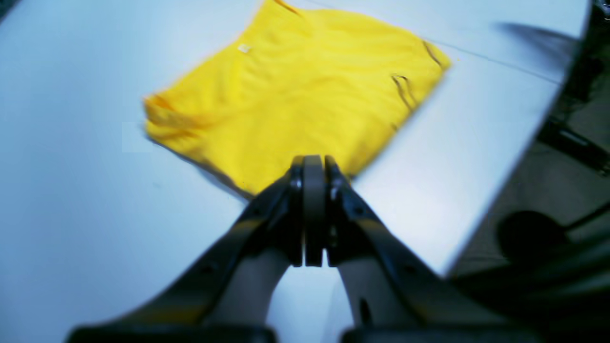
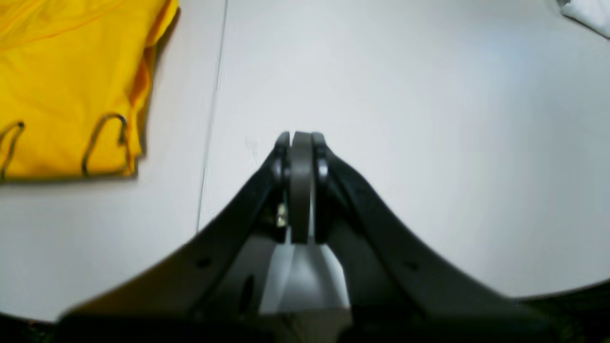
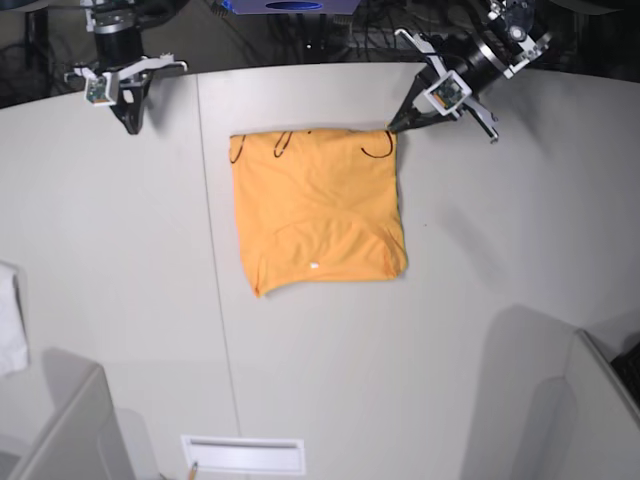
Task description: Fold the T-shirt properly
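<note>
The T-shirt (image 3: 318,215) is yellow-orange and lies folded into a rough rectangle in the middle of the table, with dark curved print marks along its far edge. In the base view my left gripper (image 3: 392,128) is at the shirt's far right corner. Through the left wrist camera that gripper (image 1: 313,164) is shut, its tips just over the near corner of the T-shirt (image 1: 295,100), and no cloth shows between the jaws. My right gripper (image 3: 130,125) hangs at the far left, away from the shirt. It is shut (image 2: 301,138) over bare table, with the T-shirt (image 2: 66,85) off to its left.
A small white cloth (image 3: 10,320) lies at the table's left edge and also shows as the white cloth (image 2: 588,12) in the right wrist view. A table seam (image 3: 215,280) runs front to back. A white slotted tray (image 3: 243,455) sits at the front, and the table edge (image 1: 514,176) drops off close to the left gripper.
</note>
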Robot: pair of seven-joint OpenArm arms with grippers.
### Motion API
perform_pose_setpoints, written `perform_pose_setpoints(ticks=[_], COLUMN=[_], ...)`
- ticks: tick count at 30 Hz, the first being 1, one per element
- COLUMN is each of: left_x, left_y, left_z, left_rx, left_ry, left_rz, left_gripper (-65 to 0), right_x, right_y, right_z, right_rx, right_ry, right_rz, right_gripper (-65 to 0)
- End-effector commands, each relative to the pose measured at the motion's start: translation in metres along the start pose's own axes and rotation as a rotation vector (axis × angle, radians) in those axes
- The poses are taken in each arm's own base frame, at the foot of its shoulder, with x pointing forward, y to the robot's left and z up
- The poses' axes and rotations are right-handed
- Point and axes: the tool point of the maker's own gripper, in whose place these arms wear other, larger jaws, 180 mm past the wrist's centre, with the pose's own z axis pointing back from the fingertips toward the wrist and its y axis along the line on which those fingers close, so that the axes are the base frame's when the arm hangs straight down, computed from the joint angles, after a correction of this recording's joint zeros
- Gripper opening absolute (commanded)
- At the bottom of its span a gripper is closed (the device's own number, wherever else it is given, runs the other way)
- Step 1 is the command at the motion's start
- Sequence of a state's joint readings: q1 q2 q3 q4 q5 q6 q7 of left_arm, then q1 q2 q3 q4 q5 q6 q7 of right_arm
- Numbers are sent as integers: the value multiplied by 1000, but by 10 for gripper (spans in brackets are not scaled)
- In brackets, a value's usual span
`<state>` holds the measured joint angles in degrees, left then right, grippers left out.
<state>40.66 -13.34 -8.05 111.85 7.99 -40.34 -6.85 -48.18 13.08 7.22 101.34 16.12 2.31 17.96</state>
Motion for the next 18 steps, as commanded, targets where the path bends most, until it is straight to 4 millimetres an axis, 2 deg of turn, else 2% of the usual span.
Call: perform_pose_setpoints(ticks=[1,6,8,11,13,18], left_x=[8,-6,-16,-39,-56,-119], left_y=[-7,-50,-66,-96,-119,-176], left_z=[7,31,42,58,67,84], left_rx=[-6,-70,-92,-135,-169,-253], left_ry=[-42,-6,39,121,174,331], left_rz=[25,127,164,248,314,495], left_gripper=[-650,-650,-650,-650,-650,-650], right_x=[4,-29,-41,-67,-85,-154], right_y=[0,2,2,13,19,60], right_z=[9,46,60,78,85,108], right_rx=[8,17,21,56,98,280], right_ry=[-17,114,163,288,393,683], right_rz=[6,7,11,2,19,60], right_gripper=[-650,-650,-650,-650,-650,-650])
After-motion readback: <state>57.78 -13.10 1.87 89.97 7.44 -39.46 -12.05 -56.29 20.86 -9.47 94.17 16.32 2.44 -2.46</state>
